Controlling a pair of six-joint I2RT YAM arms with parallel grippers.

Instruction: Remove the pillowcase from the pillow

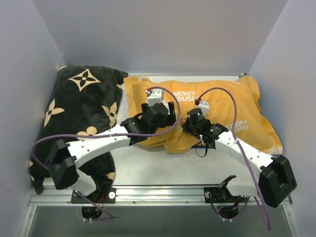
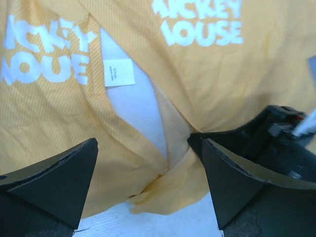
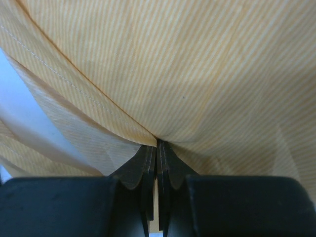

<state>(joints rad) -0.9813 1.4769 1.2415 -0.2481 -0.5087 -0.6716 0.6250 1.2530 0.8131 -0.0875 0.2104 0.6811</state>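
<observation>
The pillowcase [image 1: 222, 106], orange-yellow side up with white "MICKEY MOUSE" lettering, lies across the back of the table over the pillow. The white pillow [image 2: 133, 106] shows through a slit opening in the case, with a small white label beside it. My left gripper [image 1: 159, 117] is open above the case's near edge, its jaws wide on either side of a folded flap [image 2: 168, 185]. My right gripper [image 1: 197, 129] is shut on the pillowcase fabric [image 3: 197, 74], pinching a fold at the near edge; the white pillow [image 3: 24, 116] shows at the left of the right wrist view.
A black cushion [image 1: 84, 106] with tan flower motifs lies at the left, partly under my left arm. White walls enclose the table on three sides. A metal rail [image 1: 163, 192] runs along the near edge.
</observation>
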